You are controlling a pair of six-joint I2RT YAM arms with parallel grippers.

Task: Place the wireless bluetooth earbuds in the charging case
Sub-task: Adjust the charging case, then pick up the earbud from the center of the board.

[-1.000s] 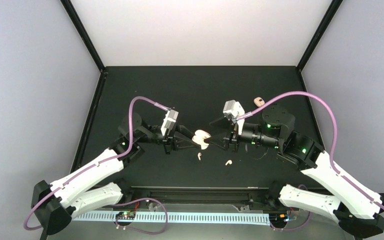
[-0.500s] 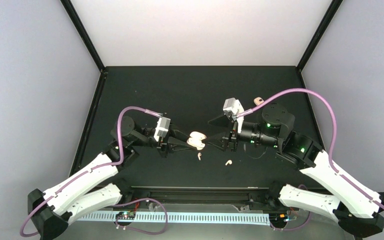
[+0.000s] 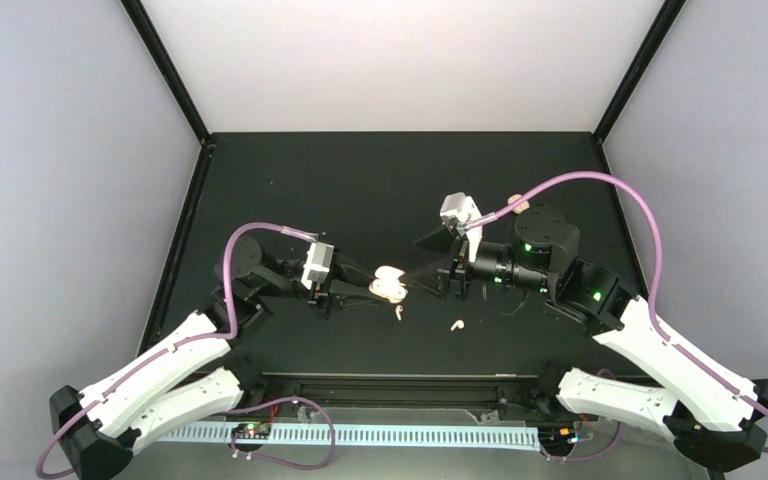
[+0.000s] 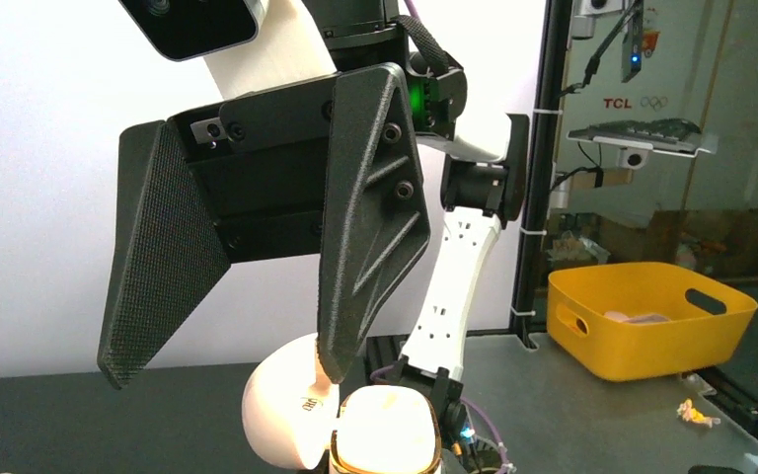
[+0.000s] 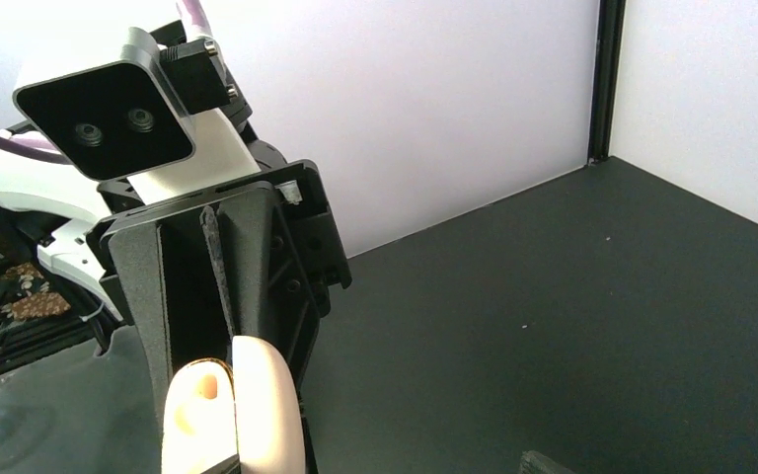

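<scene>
Black matte table (image 3: 290,180), walled in white on three sides, carries the scene. The white left arm (image 3: 170,360) and white right arm (image 3: 680,360) reach inward from the near edge and meet tip to tip at the table's middle. The left gripper (image 3: 372,287) is clenched on the cream, rounded plastic charging case (image 3: 390,285), whose lid is hinged open. In the right wrist view the case sits at the tips of the two nearly closed black fingers. The right gripper (image 4: 225,377) faces it, released, its fingers spread wide with nothing between them. In the left wrist view one fingertip stands at the edge of the open lid; whether it touches cannot be told. Two tiny cream comma-shaped plastic earbuds lie on the table on the near side of the case. One earbud (image 3: 398,312) lies just beside the case; the other earbud (image 3: 455,324) lies further right, apart from the first. Whether the case holds any earbud cannot be told.
</scene>
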